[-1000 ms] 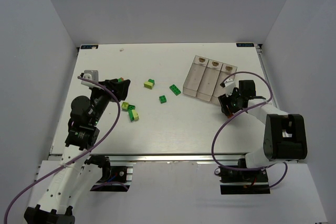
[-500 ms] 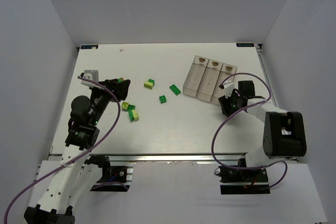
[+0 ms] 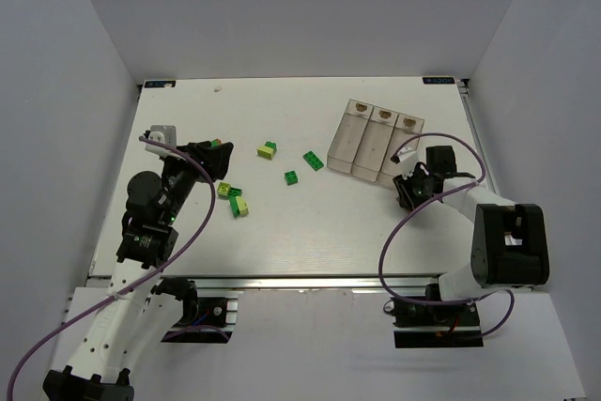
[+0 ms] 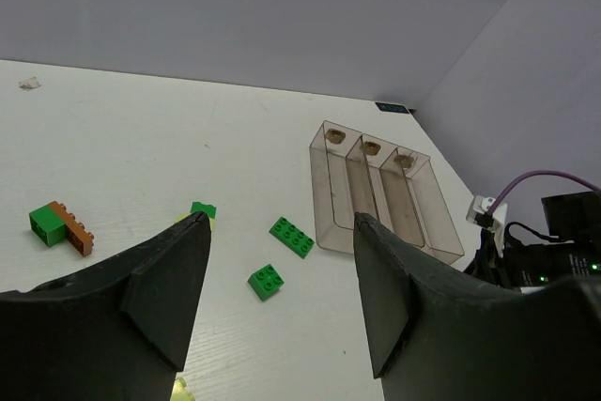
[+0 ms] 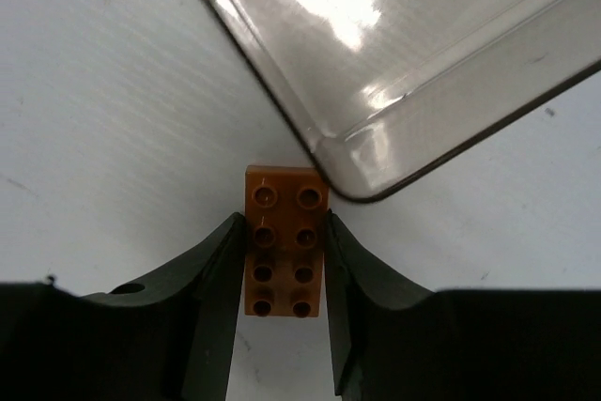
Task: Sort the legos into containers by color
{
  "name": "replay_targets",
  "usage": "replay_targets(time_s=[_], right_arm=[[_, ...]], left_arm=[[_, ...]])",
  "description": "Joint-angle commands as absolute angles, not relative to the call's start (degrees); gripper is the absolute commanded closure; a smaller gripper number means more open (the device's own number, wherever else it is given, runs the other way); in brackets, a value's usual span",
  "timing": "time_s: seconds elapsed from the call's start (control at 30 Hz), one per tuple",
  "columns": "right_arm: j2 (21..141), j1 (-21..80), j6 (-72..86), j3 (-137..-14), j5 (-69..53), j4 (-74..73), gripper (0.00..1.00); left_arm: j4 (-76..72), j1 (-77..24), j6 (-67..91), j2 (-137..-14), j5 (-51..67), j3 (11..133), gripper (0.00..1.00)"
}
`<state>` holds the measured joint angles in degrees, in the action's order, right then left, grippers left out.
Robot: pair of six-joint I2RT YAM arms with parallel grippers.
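Note:
In the right wrist view an orange lego [image 5: 286, 196] lies flat on the table, just off the corner of a clear container [image 5: 394, 72]. My right gripper [image 5: 283, 228] is shut on it, both fingers pressed to its long sides. From above, the right gripper [image 3: 410, 192] sits at the near end of the three joined containers [image 3: 374, 138] and hides that brick. My left gripper [image 3: 218, 159] hangs open and empty over the table's left. Green legos [image 3: 314, 161] [image 3: 291, 177] lie mid-table, with a green and yellow-green pair [image 3: 269, 149] and yellow-green ones [image 3: 237, 200] nearby.
The left wrist view shows a green brick joined to an orange one [image 4: 58, 227] at its right, two loose green bricks [image 4: 292, 237] [image 4: 266, 280], and the containers [image 4: 385, 190] beyond. White walls enclose the table on three sides. A purple cable [image 3: 441, 134] loops over the right arm.
My right gripper's jaws have closed in onto the orange lego, and its wrist has shifted slightly. The left arm and the loose bricks have not moved.

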<state>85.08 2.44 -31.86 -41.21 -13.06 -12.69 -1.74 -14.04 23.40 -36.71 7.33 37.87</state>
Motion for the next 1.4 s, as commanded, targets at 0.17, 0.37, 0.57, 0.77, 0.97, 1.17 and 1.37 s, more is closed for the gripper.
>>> replay_targets(time_s=[0.17,0.37,0.57,0.77,0.97,1.17,1.37], right_arm=[[72.1,2.5,-34.5,-40.0,-19.2,-24.9,0.95],[63.5,2.6,-33.9,-43.6,-24.9,-30.8,0.98],[64.4,2.7,-27.8,-50.9,-29.4,-27.5,1.00],[74.5,2.7,-15.5,-57.0,-29.8,-15.6,1.00],[87.3,2.8,-9.9,-64.9,-25.9,-11.2,0.97],[91.1,2.7,-11.4,-65.4,-20.9,-8.2,0.84],[93.2,2.7,-11.5,-64.1,-18.7,-7.0,0.39]], left_arm=[[-2.0,-13.8,23.1,-36.5,7.9,38.5,0.28],[-2.0,-13.9,23.0,-36.5,7.9,38.5,0.28],[-2.0,-13.8,23.0,-36.7,7.9,38.5,0.28],[-2.0,-13.9,22.9,-37.2,8.0,38.5,0.28],[-2.0,-13.8,22.9,-37.4,8.3,38.5,0.28],[-2.1,-13.8,23.0,-37.5,8.5,38.5,0.28],[-2.1,-13.8,23.0,-37.9,8.6,38.5,0.28]])
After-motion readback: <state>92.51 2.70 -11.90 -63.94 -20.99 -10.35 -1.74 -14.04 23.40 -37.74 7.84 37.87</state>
